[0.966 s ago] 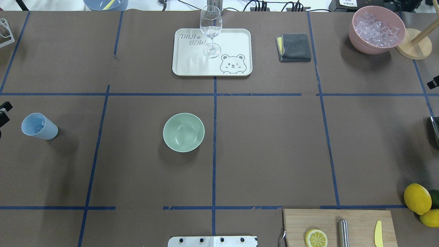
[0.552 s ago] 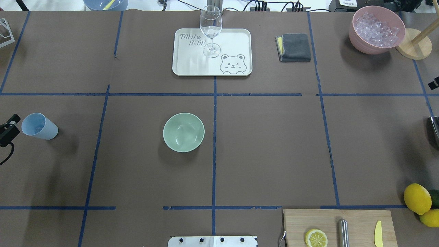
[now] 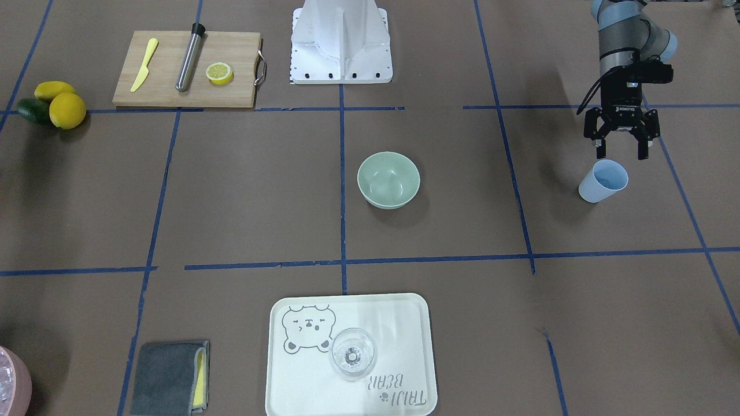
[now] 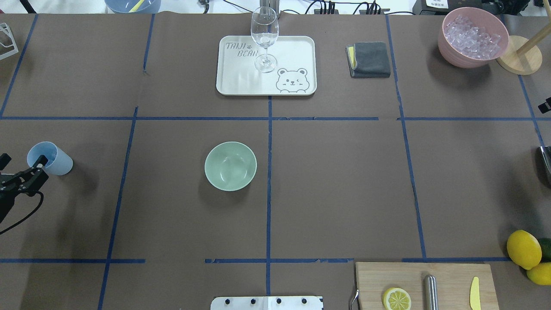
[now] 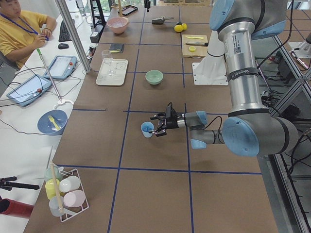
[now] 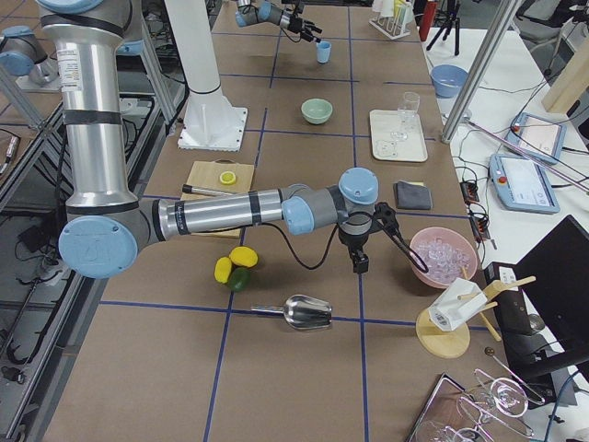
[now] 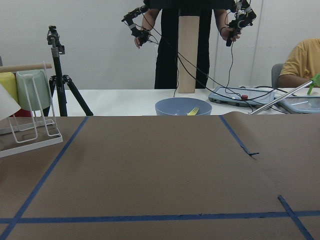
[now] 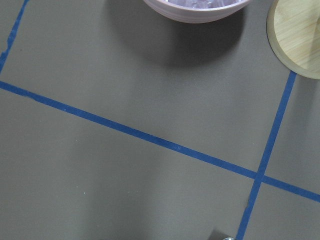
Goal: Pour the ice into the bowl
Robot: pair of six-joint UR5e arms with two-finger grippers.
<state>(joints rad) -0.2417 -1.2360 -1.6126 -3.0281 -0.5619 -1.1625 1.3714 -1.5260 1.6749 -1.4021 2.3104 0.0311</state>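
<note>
1. Step in hand, as judged: the left gripper [image 3: 621,151] is reaching for the light blue cup [image 3: 603,181] at the right of the front-facing view; its jaws are spread wide, just behind the cup's rim and holding nothing.
2. The bowl [image 4: 230,165] sits left of centre in the overhead view, apparently empty and well apart from the cup; ice [image 4: 471,36] is heaped in the pink container [image 4: 447,49] at upper right; whether the cup holds any cubes is too small to tell.
3. To do it well: bring one finger to each side of the cup wall, below the rim; close gently, since the wall may flex; keep the cup upright on the way to the bowl; tip only once the lip is over the bowl's middle.
4. Right gripper: seen best in the right side view, near the pink container; cannot tell how its jaws stand.
5. Against a second ago: only a black sliver showed at the overhead view's left edge; the fingers now reach the cup; cup and bowl have not shifted.
</note>
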